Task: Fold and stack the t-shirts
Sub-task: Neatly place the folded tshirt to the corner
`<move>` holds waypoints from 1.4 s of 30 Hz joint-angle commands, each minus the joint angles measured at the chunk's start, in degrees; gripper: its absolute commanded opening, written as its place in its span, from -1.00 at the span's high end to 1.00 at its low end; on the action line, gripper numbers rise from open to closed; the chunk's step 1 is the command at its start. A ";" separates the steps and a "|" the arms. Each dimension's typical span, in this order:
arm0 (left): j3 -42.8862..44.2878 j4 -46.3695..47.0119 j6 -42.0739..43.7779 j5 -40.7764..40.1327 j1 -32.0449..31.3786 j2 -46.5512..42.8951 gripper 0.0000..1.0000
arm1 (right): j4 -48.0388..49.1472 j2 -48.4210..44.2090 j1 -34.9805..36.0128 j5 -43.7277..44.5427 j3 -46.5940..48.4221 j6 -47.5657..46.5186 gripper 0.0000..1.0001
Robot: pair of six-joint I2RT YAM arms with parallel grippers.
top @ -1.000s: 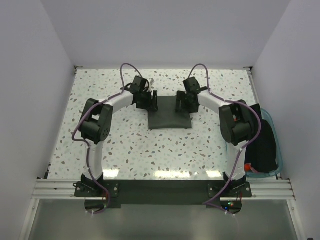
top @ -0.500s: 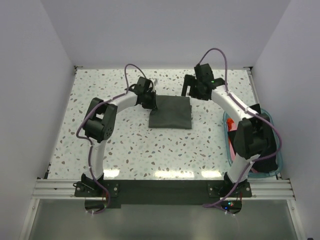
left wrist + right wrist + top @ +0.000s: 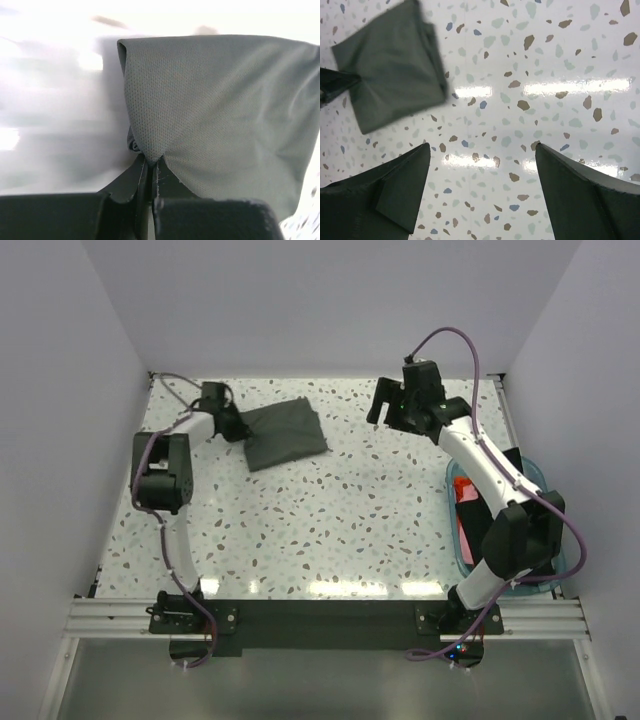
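Your left end effector (image 3: 150, 167) is clenched on the left edge of the folded grey-green t-shirt (image 3: 287, 433), which lies on the table (image 3: 330, 520) toward its far-left corner. Held by that single edge, the fold could drag open or bunch if you pull. The right end effector (image 3: 482, 147) hangs released and empty. The far edge and left wall (image 3: 70, 420) sit near; the middle offers room.

Grey-green t-shirt (image 3: 215, 120) in pincer (image 3: 150, 172)
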 commanded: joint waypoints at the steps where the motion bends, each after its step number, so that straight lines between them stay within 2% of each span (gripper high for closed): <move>1: -8.30 6.94 -9.58 -1.92 10.37 -6.85 1.00 | 0.09 -2.72 0.49 -1.46 -1.59 0.47 -0.79; 2: -10.18 8.11 -11.08 -2.17 13.61 -9.21 1.00 | 0.27 -2.72 0.58 -1.73 -2.03 0.47 -0.79; 8: -24.77 19.44 -20.92 -4.11 22.16 -16.78 1.00 | 0.80 -2.81 1.89 -2.17 -2.82 0.12 -0.79; 16: -38.83 35.51 -35.42 -9.11 24.19 -21.63 1.00 | 0.98 -2.81 2.95 -1.91 -4.40 -0.76 -0.79; 27: -32.79 43.01 -42.02 -13.25 26.04 -14.78 1.00 | 1.06 -1.14 3.21 -2.96 -2.82 -2.08 -0.79; 34: -29.10 48.02 -43.17 -13.43 27.97 -10.65 1.00 | 1.50 2.10 3.91 -3.40 -0.80 -2.43 -0.79; 42: -32.78 48.38 -41.68 -14.30 29.12 -14.42 1.00 | 1.24 5.80 6.55 -2.17 1.57 -3.14 -0.79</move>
